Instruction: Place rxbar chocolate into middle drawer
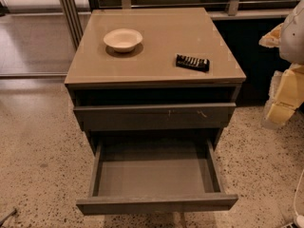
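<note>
The task is barely begun: the rxbar chocolate (pixel 192 62) lies flat on the cabinet top (pixel 166 27), near its right front corner, and nothing has lifted it. The gripper (pixel 284 96) hangs at the far right of the camera view, off the cabinet's right side and higher than the top. The bar sits inward from it, apart and untouched. The gripper is open, and it does not hold the bar.

One part looks ready: the middle drawer (pixel 156 203) is pulled well out, below and inward from the gripper, its grey inside bare. What is left, as I judge it, is the reach, the grasp, the carry down and the release.

A white bowl (pixel 123 39) stands farther from the gripper than the bar, well clear of it. The upper drawer front (pixel 154 115), lightly scratched, juts out between the top and the open drawer, so the carry down has to pass outside it
</note>
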You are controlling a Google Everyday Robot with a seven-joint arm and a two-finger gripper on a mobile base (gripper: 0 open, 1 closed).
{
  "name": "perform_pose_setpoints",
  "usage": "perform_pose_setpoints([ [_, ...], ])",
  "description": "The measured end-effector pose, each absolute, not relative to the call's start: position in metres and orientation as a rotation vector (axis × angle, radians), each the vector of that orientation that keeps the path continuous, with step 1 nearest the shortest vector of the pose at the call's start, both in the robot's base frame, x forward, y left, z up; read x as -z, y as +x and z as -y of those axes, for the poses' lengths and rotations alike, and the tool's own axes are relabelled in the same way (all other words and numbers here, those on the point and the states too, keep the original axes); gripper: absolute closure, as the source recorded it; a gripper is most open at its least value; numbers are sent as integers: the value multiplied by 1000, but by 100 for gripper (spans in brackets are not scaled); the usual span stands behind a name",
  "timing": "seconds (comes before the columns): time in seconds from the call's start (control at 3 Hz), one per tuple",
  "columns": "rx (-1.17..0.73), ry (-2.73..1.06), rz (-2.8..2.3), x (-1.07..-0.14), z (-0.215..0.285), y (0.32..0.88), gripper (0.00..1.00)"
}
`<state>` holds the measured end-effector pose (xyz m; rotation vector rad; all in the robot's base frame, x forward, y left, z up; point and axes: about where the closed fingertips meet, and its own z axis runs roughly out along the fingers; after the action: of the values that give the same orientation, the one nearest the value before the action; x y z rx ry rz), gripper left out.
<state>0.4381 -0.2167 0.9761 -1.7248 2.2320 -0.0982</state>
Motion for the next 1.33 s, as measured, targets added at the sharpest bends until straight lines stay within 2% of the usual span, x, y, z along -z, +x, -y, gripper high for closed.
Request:
perform_pose_setpoints([
  [0.67, 124, -1680, -2224, -978, 218, 446, 0],
  [1.33, 144, -1489, -2168, -975, 233, 518, 0],
])
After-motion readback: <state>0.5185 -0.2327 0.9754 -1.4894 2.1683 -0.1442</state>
